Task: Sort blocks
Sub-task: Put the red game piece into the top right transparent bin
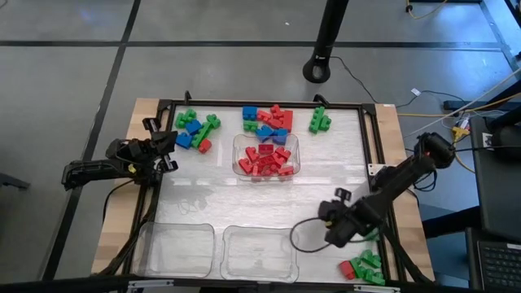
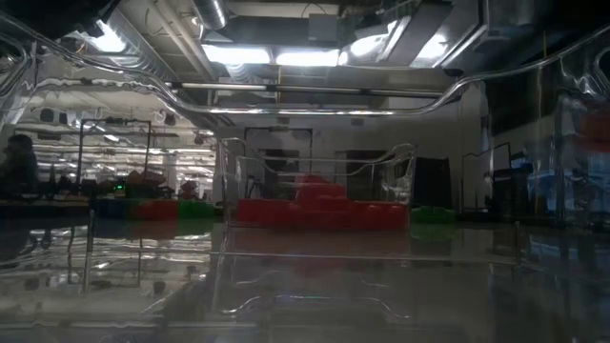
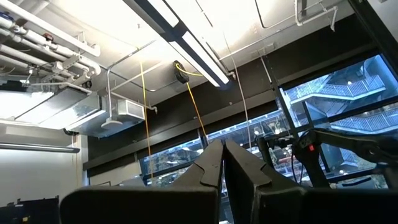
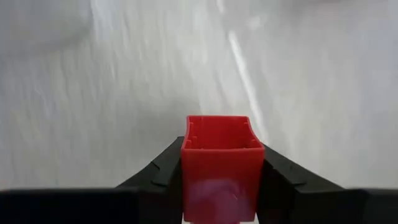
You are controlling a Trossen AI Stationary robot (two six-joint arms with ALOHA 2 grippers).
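Table (image 1: 342,146) comes first, then the tray (image 1: 266,140) of red blocks in its middle. We rest our left gripper (image 3: 222,168), fingers pressed together. Our right gripper (image 4: 221,167) pinches one red block (image 4: 221,163); we hold tight and carry it slowly to that tray.

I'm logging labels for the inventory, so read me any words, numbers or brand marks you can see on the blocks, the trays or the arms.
None can be read. The red block held in the right gripper shows plain faces. The blocks in the tray and both arms show no legible marks.
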